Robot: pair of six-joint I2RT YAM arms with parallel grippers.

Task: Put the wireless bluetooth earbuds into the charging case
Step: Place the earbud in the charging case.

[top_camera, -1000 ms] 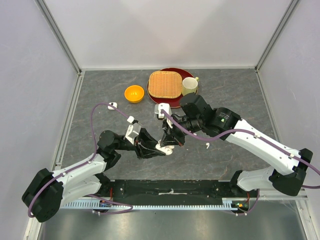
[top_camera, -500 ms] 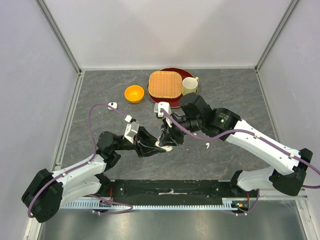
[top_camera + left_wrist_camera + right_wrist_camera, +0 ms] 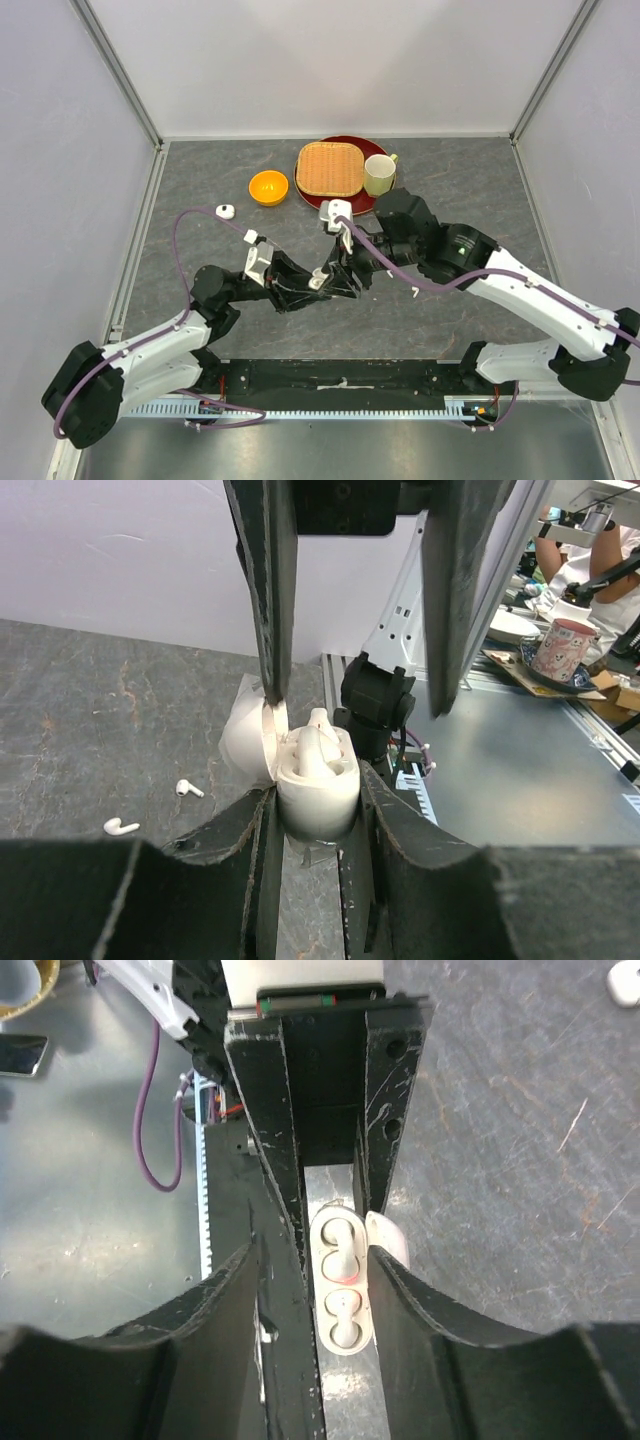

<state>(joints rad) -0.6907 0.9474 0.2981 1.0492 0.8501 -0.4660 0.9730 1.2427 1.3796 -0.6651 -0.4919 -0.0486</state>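
**Top external.** The left gripper (image 3: 308,288) and the right gripper (image 3: 345,279) meet nose to nose over the grey stone-patterned table (image 3: 470,180), near its middle and towards the near edge. Between them a bit of the small white plastic charging case (image 3: 318,282) shows, but the hold on it cannot be told from here. Beyond, well apart, stand a round orange bowl (image 3: 268,187), a square woven tray (image 3: 330,168) on a dark red plate (image 3: 345,139), and a cream cup (image 3: 378,174). A small white oval object (image 3: 225,211) lies alone to the left. Bare table runs out on both sides to the walls.

**Left wrist.** The left gripper's jaws are clamped on the case's lower body. The case stands upright with its lid (image 3: 245,738) swung open to one side. No earbud sits in it. The right gripper's dark fingers (image 3: 268,590) hang from above, spread wide, one at the lid's edge and the other clear of the case. Two loose earbuds (image 3: 188,788) (image 3: 121,827) lie on the table beside the case. Behind the case the table ends at a metal rail.

**Right wrist.** This view looks straight down into the case's wells. They are empty white hollows. The right fingers stand off on either side, with gaps.
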